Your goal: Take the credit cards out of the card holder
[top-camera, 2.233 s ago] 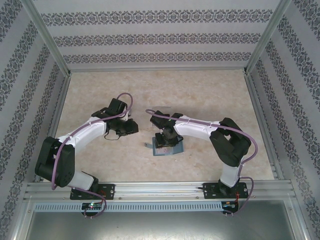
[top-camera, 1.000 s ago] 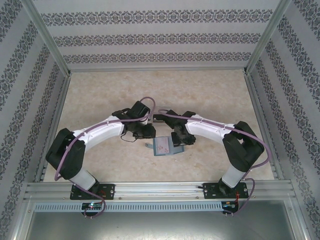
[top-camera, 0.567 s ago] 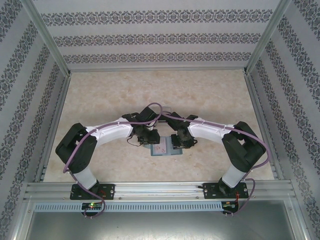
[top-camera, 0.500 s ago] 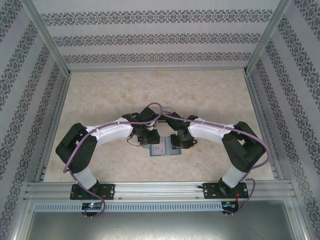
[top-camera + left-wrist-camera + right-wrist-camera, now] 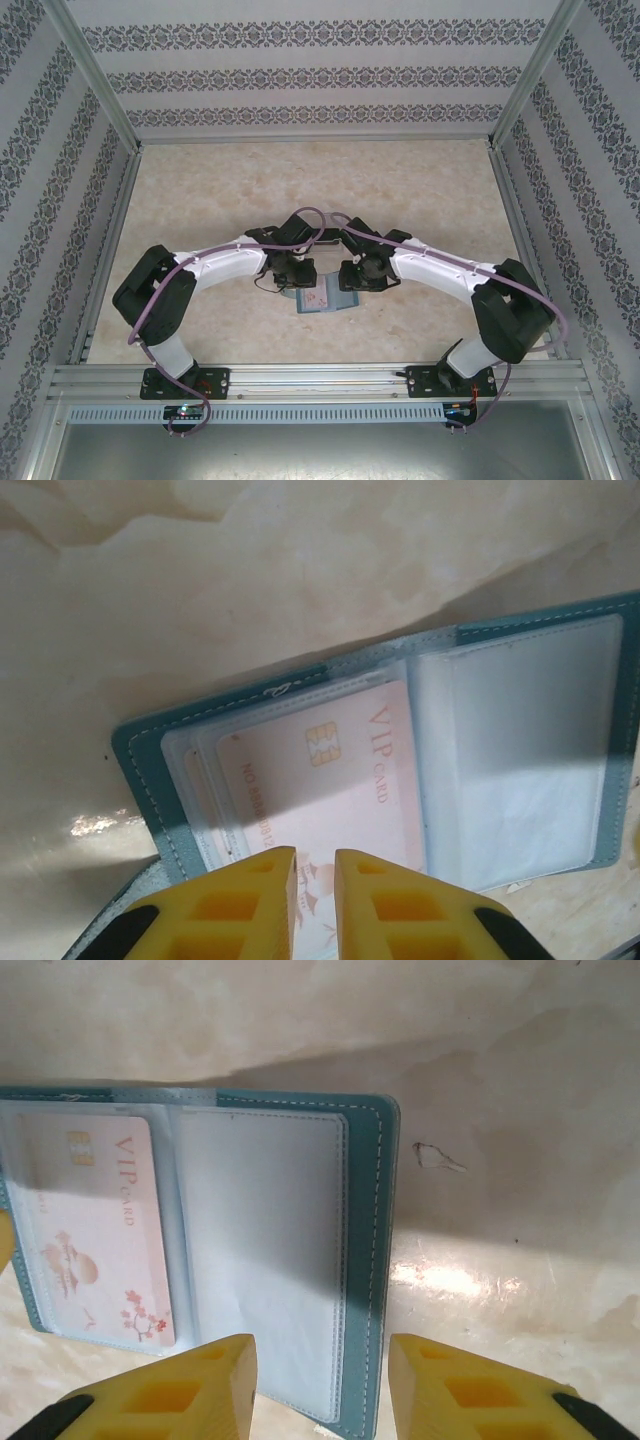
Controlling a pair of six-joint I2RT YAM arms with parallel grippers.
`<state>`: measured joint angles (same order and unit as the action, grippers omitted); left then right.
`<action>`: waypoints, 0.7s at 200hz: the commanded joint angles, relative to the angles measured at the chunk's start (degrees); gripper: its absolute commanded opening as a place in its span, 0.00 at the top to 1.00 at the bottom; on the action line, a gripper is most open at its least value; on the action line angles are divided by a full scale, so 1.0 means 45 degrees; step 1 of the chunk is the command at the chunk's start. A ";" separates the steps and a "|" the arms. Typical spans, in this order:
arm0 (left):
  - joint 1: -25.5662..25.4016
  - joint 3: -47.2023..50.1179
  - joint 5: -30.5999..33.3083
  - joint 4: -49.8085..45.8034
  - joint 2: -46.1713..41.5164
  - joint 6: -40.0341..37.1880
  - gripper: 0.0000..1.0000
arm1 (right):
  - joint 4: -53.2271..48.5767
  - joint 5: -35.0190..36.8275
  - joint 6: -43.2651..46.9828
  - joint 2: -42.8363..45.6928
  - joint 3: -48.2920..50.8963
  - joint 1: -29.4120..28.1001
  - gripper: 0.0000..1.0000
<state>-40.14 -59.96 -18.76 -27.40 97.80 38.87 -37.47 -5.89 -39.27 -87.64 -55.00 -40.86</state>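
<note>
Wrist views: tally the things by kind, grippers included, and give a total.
Teal-blue folding card holder, open: 1
Pale pink VIP card in clear sleeve: 1
Yellow-fingered grippers (left gripper, right gripper): 2
Total: 4

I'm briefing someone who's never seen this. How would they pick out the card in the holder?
On the beige marbled table lies an open teal card holder. One clear sleeve looks empty; the other holds the card: pale pink, gold chip, VIP CARD lettering.

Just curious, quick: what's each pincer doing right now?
Left pincer: barely open, holding nothing.
Right pincer: open, holding nothing.
</note>
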 commanded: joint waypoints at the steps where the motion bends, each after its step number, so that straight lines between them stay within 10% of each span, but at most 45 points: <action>1: -0.0072 0.0445 0.0164 0.0118 0.0230 -0.0054 0.83 | -0.0528 0.0036 -0.0239 0.0319 -0.0241 0.0058 0.60; 140: 0.0249 0.1111 -0.0347 0.0713 0.0240 0.0065 0.86 | 0.3567 -0.4565 -0.1372 -0.1430 -0.0295 0.0174 0.81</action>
<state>-39.64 -55.46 -20.34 -24.53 97.84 39.31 -25.89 -21.98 -44.10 -90.65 -55.77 -40.60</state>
